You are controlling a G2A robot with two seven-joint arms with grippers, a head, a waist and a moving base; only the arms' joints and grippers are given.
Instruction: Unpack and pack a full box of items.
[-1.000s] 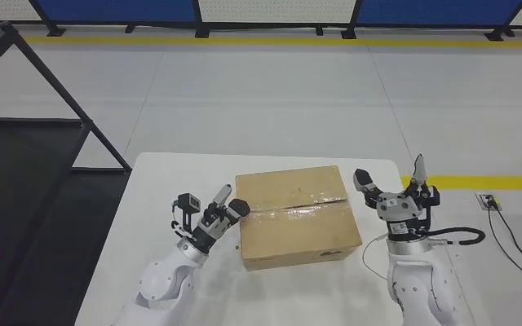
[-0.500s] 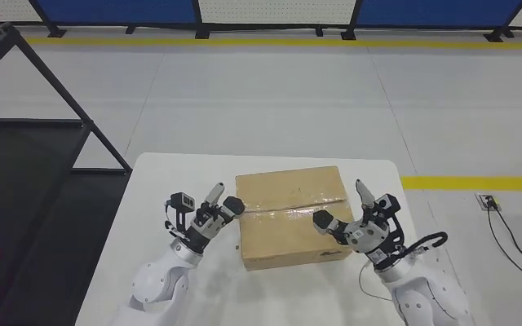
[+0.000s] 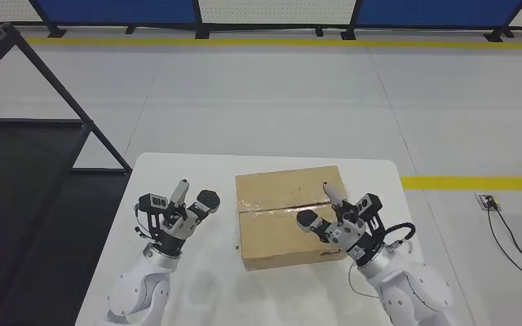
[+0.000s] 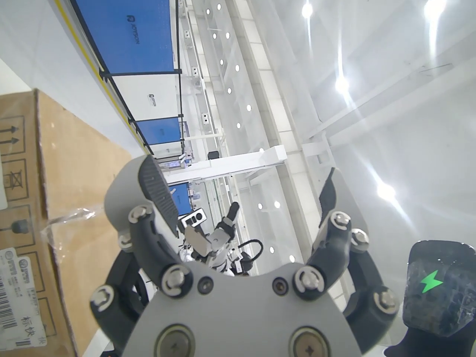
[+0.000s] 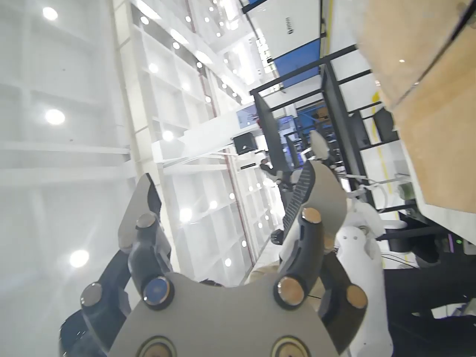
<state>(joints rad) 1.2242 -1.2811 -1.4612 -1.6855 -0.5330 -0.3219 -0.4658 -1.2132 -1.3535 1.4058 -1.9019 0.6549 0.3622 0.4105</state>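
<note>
First the left gripper (image 3: 194, 196) (image 4: 241, 191) — spread wide, nothing between the fingers (image 4: 156, 187), nothing touched. Held over the table (image 3: 163, 175), near the left side of the box (image 3: 294, 216) but apart from it, tips turned upward. Seen from its own wrist: ribbed pads facing each other across a broad gap, the box (image 4: 74, 157) off to one side.

Then the right gripper (image 3: 320, 207) (image 5: 227, 195) — also wide open and empty. Placed over the right front part of the box top. One finger low above the cardboard, the other raised toward the far edge. Cannot tell whether the lower tip touches the lid. From its own wrist: open air between the two fingers, a corner of the box (image 5: 427, 76) beside them.

Counted: one box, two grippers, one table.

Box: brown cardboard, flaps shut, standing flat near the middle of the white table, slightly toward its right half. One strip of clear tape (image 3: 281, 209) along the seam across the top. A loose curl of the same tape at the left end. Printed labels (image 4: 16, 258) on the left side wall.
</note>
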